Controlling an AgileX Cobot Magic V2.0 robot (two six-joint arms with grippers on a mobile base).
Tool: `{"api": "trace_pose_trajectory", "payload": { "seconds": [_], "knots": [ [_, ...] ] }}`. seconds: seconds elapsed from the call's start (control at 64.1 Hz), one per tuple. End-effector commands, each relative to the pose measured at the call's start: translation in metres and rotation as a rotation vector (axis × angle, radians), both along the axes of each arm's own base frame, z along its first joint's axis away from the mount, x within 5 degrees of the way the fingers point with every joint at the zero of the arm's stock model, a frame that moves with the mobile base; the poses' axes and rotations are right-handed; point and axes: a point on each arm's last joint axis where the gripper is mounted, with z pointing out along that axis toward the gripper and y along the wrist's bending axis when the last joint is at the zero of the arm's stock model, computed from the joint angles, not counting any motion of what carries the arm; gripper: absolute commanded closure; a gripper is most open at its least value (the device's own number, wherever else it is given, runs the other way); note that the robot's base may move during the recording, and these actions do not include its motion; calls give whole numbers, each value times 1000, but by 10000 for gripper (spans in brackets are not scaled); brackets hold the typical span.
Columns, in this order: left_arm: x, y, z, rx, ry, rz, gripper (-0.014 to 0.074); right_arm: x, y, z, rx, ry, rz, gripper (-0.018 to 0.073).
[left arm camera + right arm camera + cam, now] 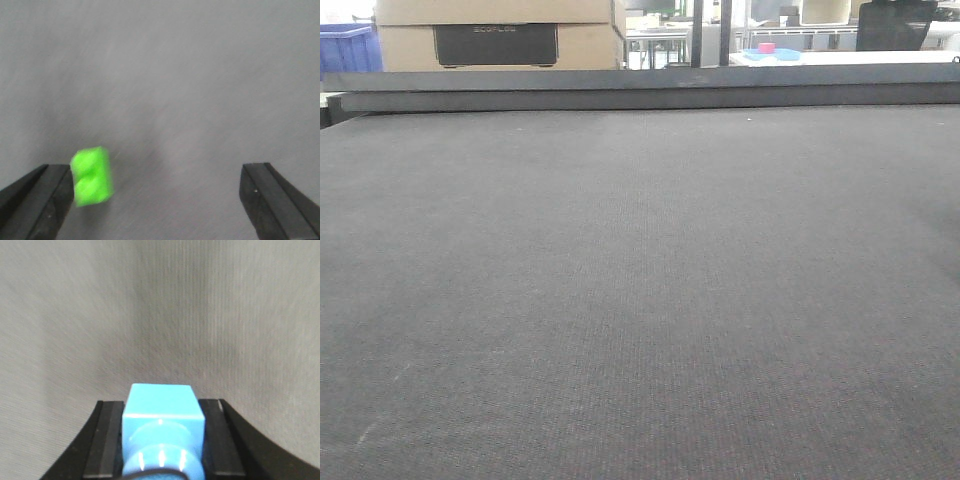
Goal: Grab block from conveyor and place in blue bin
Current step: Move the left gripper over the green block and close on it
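The conveyor (640, 280) is a wide dark grey woven belt that fills the front view, and neither gripper shows there. In the left wrist view a bright green block (91, 176) appears blurred over the belt, right beside the left finger (42, 200). My left gripper (155, 197) is open wide, and the green block is far from its right finger (272, 200). In the right wrist view my right gripper (162, 440) is shut on a light blue block (160, 402), which sits squarely between the two black pads above the belt.
A dark raised rail (640, 90) runs along the belt's far edge. Beyond it stand a blue bin (345, 45) at the far left, a cardboard box (500, 35), and a white table with a blue tray (772, 54) at the right.
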Motion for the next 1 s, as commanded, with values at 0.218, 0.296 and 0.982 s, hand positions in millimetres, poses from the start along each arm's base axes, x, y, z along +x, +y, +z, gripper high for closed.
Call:
{"api": "trace_pose_trajectory", "payload": {
  "seconds": [0.218,0.296,0.982],
  "knots": [
    [48,42,-45,34,248,128,17,0,17,5,10,-55,56,721],
    [57,51,-56,30,282,153,17,1,21,6,10,-60,74,721],
    [99,63,-159,25,438,113,17,5,26,8,8,-112,88,721]
  ]
}}
